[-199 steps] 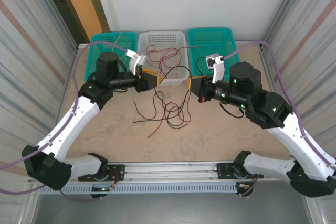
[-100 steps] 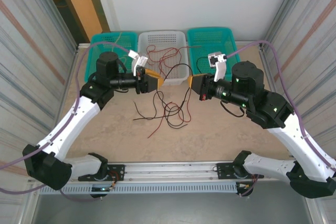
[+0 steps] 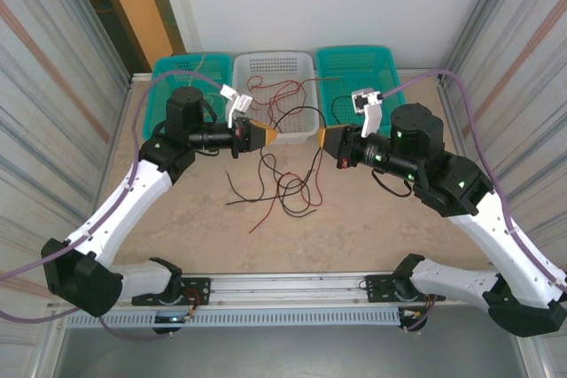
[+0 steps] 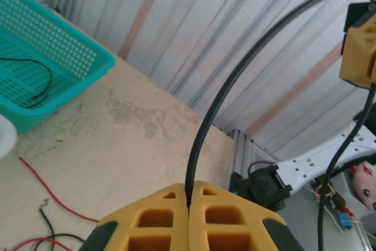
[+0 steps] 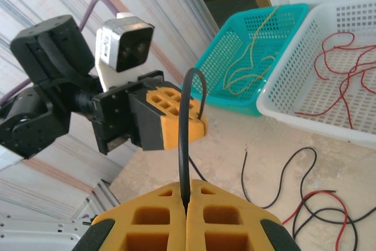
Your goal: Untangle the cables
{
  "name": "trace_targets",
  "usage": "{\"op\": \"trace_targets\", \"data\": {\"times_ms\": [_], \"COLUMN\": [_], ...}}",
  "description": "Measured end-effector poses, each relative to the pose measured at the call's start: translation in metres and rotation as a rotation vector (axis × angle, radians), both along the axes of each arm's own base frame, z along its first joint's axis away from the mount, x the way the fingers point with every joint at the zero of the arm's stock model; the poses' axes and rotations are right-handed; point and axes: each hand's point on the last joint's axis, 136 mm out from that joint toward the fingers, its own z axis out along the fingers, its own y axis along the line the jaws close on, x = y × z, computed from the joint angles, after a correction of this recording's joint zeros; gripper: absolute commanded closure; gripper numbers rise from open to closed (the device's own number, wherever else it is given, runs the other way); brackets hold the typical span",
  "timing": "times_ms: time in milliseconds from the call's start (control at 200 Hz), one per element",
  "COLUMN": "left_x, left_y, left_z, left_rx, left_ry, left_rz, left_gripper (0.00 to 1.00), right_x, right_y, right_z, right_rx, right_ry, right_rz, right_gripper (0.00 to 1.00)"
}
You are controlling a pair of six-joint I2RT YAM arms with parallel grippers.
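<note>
A black cable (image 3: 301,113) bows up between my two grippers, just in front of the white basket. My left gripper (image 3: 273,135) is shut on one stretch of it; in the left wrist view its yellow fingers (image 4: 147,216) pinch the cable (image 4: 217,104) at the tip (image 4: 188,191). My right gripper (image 3: 319,139) is shut on the other stretch (image 5: 183,127), pinched at the tip (image 5: 187,192). Below them a loose tangle of red and black cables (image 3: 288,188) lies on the table (image 5: 311,198).
Three baskets line the back edge. The left teal basket (image 3: 168,68) holds yellow cables (image 5: 252,57), the white basket (image 3: 306,64) red cables (image 5: 335,69), the right teal basket (image 3: 385,59) a black cable (image 4: 29,80). Corrugated walls close both sides.
Both grippers have drawn slightly closer together and the left wrist has turned. The black cable still spans them, and the tangle below has shifted a little.
</note>
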Motion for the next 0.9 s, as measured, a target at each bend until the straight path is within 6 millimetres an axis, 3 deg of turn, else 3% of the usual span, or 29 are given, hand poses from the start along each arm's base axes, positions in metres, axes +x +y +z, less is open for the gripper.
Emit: {"op": "trace_targets", "data": {"times_ms": [55, 185, 205, 401, 717, 902], "left_x": [0.003, 0.011, 0.013, 0.026, 0.023, 0.009], "left_y": [0.002, 0.008, 0.009, 0.023, 0.035, 0.033], "left_z": [0.000, 0.004, 0.005, 0.016, 0.061, 0.100], "left_rx": [0.005, 0.001, -0.004, -0.083, -0.243, -0.277], "left_ry": [-0.001, 0.027, 0.037, 0.145, 0.180, 0.127], "left_rz": [0.026, 0.110, 0.128, 0.307, 0.383, 0.320], "left_gripper": [1.00, 1.00, 1.00, 1.00, 1.00, 1.00], "right_x": [0.001, 0.010, 0.012, 0.029, 0.046, 0.056], "right_y": [-0.004, -0.017, -0.020, -0.031, -0.015, -0.005], "right_z": [-0.001, -0.005, -0.006, -0.038, -0.113, -0.120], "right_rx": [-0.003, -0.005, -0.004, -0.036, -0.121, -0.127], "right_ry": [0.000, 0.015, 0.021, 0.093, 0.243, 0.257], "right_rz": [-0.015, -0.089, -0.106, -0.202, -0.218, -0.204], "right_gripper": [0.94, 0.49, 0.37, 0.12, 0.09, 0.08]}}
